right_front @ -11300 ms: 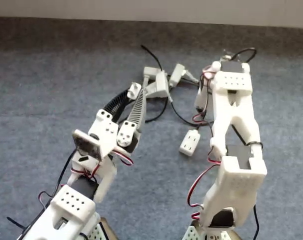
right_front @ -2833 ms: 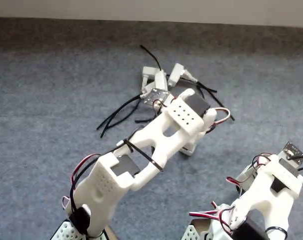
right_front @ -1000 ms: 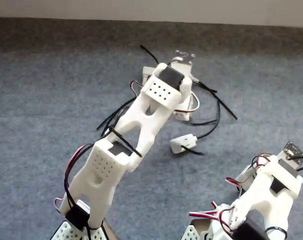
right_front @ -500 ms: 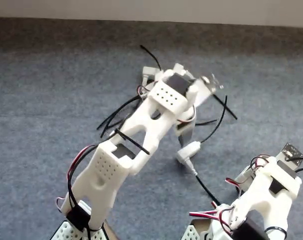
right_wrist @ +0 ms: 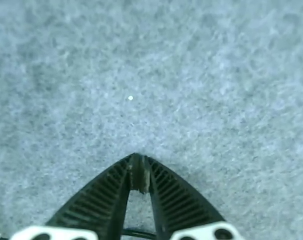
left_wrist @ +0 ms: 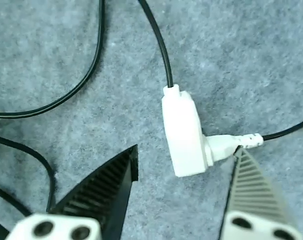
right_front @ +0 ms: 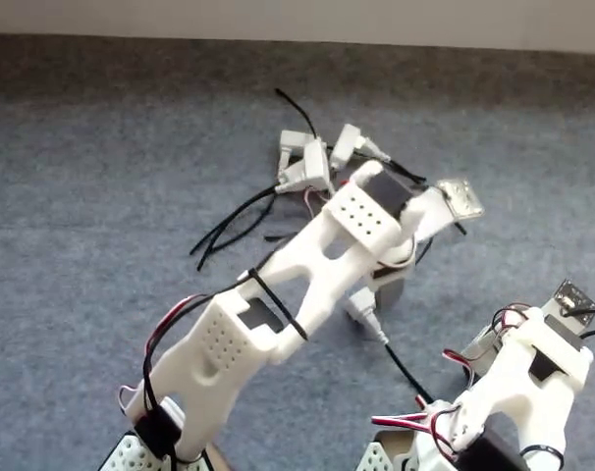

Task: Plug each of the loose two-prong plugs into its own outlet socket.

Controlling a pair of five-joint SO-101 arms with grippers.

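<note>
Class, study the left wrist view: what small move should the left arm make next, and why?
Probably raise the left gripper clear. Its jaws stand open astride the white socket block, whose side already seems to hold a plug, while more white pieces lie farther off on the carpet.

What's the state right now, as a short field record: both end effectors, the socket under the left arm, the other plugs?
left end effector: open, fingers either side of the outlet socket
outlet socket: lying on the carpet; white two-prong plug appears seated in its side
right end effector: shut, over bare carpet
other plugs and sockets: clustered beyond the left arm; plugged or loose, cannot tell
</note>
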